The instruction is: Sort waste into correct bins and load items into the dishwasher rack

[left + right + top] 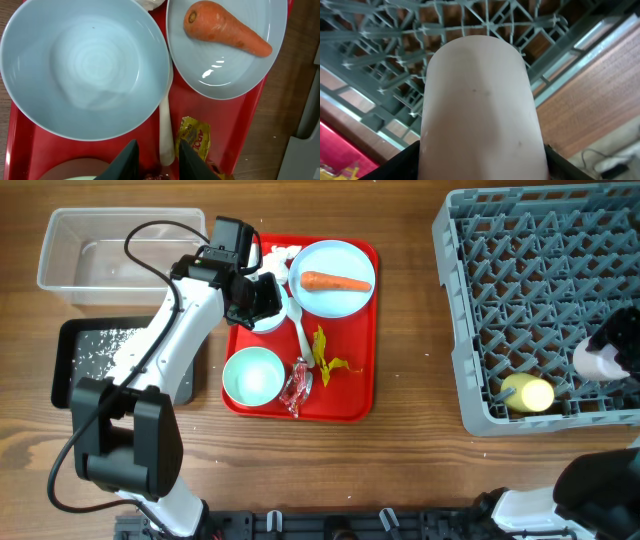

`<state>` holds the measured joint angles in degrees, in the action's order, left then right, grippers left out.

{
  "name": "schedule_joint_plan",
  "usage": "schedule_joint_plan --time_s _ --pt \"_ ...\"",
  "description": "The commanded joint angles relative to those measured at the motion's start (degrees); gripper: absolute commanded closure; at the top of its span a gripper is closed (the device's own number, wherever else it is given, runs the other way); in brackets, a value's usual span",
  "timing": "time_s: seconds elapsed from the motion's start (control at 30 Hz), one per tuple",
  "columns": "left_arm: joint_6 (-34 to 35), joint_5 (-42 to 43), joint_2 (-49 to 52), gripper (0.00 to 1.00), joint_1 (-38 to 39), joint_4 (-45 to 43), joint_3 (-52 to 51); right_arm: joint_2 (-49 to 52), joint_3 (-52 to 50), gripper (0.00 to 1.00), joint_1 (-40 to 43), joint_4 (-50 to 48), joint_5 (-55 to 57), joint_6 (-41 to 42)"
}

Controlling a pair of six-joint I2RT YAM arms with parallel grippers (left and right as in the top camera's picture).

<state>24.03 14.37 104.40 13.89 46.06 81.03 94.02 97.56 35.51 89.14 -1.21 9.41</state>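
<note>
Left wrist view looks down on the red tray [252,115], where the left end effector [158,146] sits low over the white spoon [166,125]. One finger stands on each side of the handle. A sliver of tray still shows beside the handle, so the end effector is released, not clenched on it. The spoon lies between a pale blue bowl [85,65] and the plate [235,75] that carries the carrot [225,27]. A yellow wrapper [195,137] lies just beside the right finger.

Overhead, the right end effector [603,360] hangs over the near right part of the rack [545,290]. The right wrist view shows it grasping a pink cup [480,100] above the grey lattice.

The step in hand looks like placing the cup in the rack. The next move calls for a firm pinch on the thin handle and a straight lift. The lift must clear the bowl rim and must not drag the wrapper along. The spoon then has to cross the desk [410,470] to the rack, where the right arm is already busy.
</note>
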Motion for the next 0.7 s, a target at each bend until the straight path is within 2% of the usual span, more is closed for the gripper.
schedule_joint_plan --time_s 0.0,0.07,0.23,0.37,0.4,0.43,0.47,0.6,0.67 --pt "-1.4 -1.0 0.4 0.75 0.2 -0.4 -0.3 2.9 -1.8 0.43 0.2 0.2 1.5 1.6" --pt "-1.4 -1.0 0.4 0.76 0.2 -0.4 -0.3 3.9 -5.5 0.43 0.1 -0.1 0.3 1.5" --pt "-1.4 -1.0 0.4 0.76 0.2 0.1 -0.3 4.0 -17.5 0.43 0.6 -8.7 1.5 1.7" --pt "-3.1 -1.0 0.4 0.77 0.2 0.1 -0.3 4.0 -19.6 0.43 1.8 -11.5 1.4 1.7" --pt "-3.1 -1.0 0.4 0.77 0.2 0.0 -0.3 4.0 -19.6 0.24 1.9 -11.6 1.4 1.8" --pt "-3.1 -1.0 0.4 0.77 0.2 0.0 -0.3 4.0 -19.6 0.10 1.9 -11.7 1.4 2.0" --pt "-3.1 -1.0 0.4 0.77 0.2 0.0 -0.3 4.0 -19.6 0.00 1.9 -12.0 1.4 2.2" --pt "-3.1 -1.0 0.4 0.77 0.2 0.0 -0.3 4.0 -18.9 0.00 1.9 -13.5 1.4 4.0" --pt "-3.0 -1.0 0.4 0.77 0.2 0.0 -0.3 3.8 -15.2 0.00 1.9 -12.3 1.2 4.2"
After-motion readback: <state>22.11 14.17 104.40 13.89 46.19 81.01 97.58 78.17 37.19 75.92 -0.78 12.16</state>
